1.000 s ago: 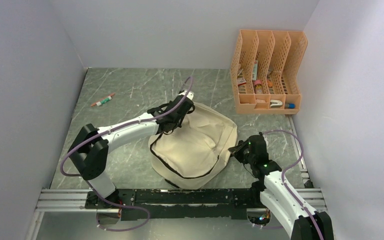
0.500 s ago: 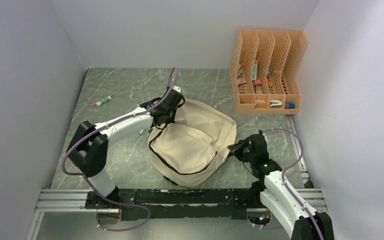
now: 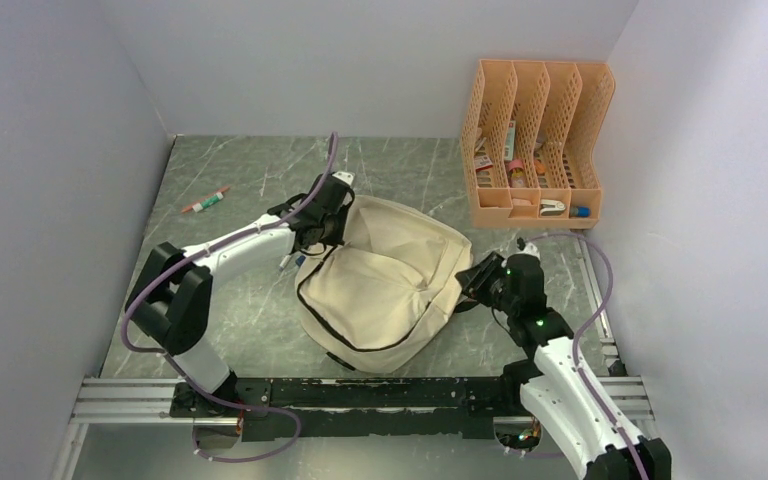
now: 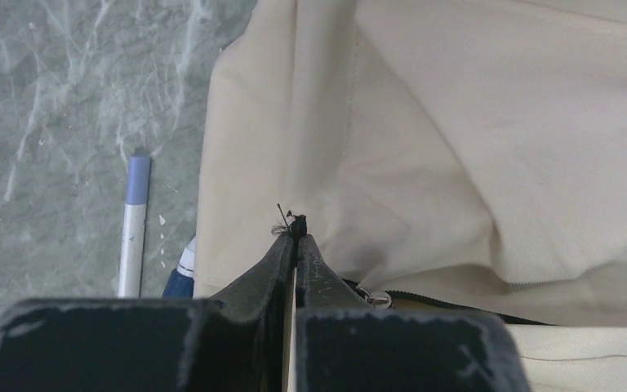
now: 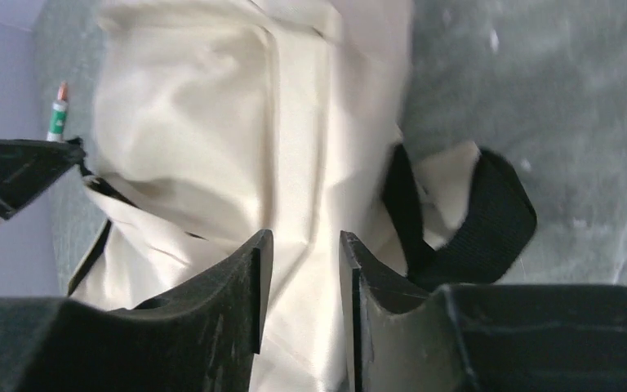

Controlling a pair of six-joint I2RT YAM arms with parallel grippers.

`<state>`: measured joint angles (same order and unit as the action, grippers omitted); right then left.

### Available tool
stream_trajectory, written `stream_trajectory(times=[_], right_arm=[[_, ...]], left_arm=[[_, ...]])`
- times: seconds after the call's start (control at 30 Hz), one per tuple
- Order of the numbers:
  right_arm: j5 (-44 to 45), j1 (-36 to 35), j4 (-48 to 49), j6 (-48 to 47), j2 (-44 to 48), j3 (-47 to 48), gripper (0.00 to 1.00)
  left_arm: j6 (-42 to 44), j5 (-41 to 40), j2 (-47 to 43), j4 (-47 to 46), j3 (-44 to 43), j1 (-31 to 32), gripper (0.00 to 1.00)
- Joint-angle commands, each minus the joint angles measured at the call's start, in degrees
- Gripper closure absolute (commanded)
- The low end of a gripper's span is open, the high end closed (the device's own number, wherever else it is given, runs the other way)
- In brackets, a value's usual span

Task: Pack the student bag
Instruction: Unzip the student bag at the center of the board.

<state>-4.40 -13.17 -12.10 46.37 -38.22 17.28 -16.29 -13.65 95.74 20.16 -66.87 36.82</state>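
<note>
Pinching black tab (image 4: 296, 221) on student bag (image 3: 385, 285)

Cream student bag lies flat at centre of top view, on the table (image 3: 240, 170). L gripper (image 3: 312, 228) sits at bag's upper-left edge, jaws pressed tight on the black tab by the zipper. R gripper (image 3: 478, 282) is at bag's right edge, fingers parted, open over cream fabric w/ black strap (image 5: 478, 220) just beyond. Lower left of L wrist view: pen (image 4: 134, 224) beside bag. Upper right of top view: orange organizer (image 3: 535, 140).
</note>
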Motion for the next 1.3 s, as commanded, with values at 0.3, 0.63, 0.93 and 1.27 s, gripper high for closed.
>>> stream_trajectory(times=[0.3, 0.63, 0.93, 1.27], right_arm=[[-19.21, -1.19, 15.84, -18.72, -13.17, 13.89, 0.44], [-26.44, -17.45, 17.20, -28.04, -40.49, 32.58, 0.38], [-27.11, -21.33, 19.14, -38.46, -50.50, 36.60, 0.42], [-30.46, -21.46, 17.39, -44.23, -54.43, 38.89, 0.55]], left_arm=[[1.49, 7.69, -6.89, -8.83, 3.80, -1.05, 0.95], [-0.02, 7.24, -10.04, -9.43, 4.95, -1.05, 0.95], [-0.06, 8.33, -12.56, -10.14, 4.45, -1.07, 0.95], [0.16, 8.57, -11.58, -10.04, 3.75, -1.05, 0.95]])
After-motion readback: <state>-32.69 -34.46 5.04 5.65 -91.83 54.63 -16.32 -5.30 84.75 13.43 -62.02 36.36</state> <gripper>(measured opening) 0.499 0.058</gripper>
